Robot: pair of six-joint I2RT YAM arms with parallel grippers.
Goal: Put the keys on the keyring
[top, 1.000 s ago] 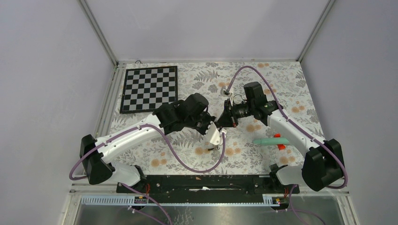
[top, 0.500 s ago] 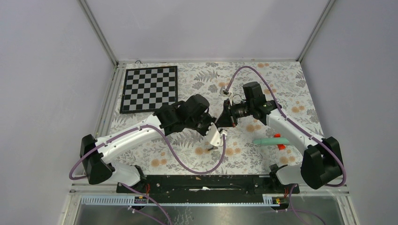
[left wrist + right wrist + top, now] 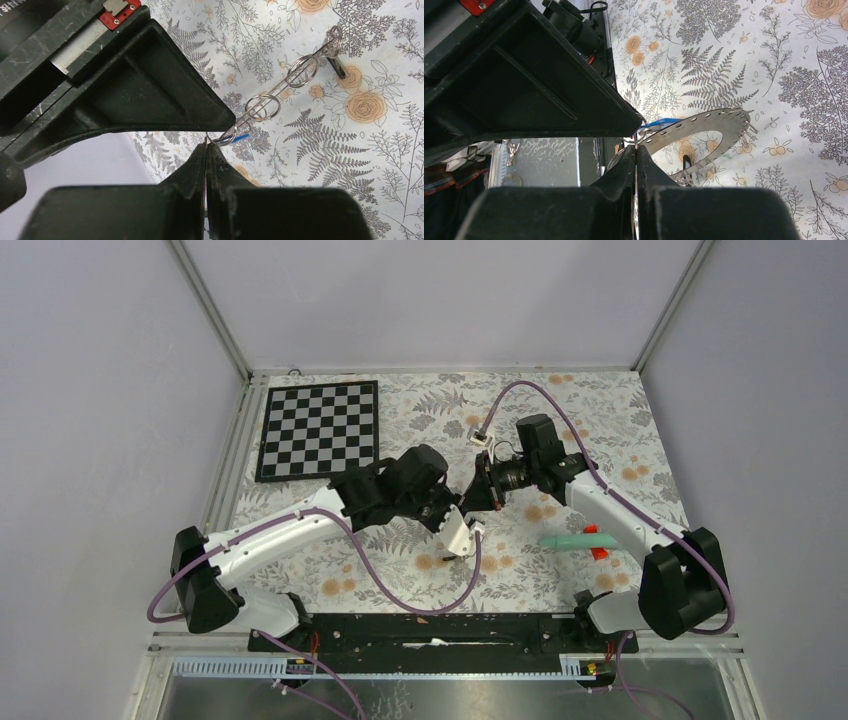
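above the middle of the counter (image 3: 774, 75), left gripper (image 3: 206, 148) and right gripper (image 3: 636, 150), both pinched tight, meet at the raised keyring (image 3: 716, 121) beside the blue key tag (image 3: 659, 121); which clamps it is unclear.

Overhead rear view looking down, wrist views close, sharing floral cloth (image 3: 420, 410)

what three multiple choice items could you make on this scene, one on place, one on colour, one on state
1. Where does the chequered board lie?
A. far left corner
B. near right corner
C. under the grippers

2. What colour is the long stick on the right side?
A. yellow
B. teal
C. purple

3. How do the jaws of the right gripper stand?
A. wide open
B. half open
C. shut

Key:
1. A, it sits at the far left in the top view.
2. B, its long body is teal.
3. C, the fingertips meet with no gap.
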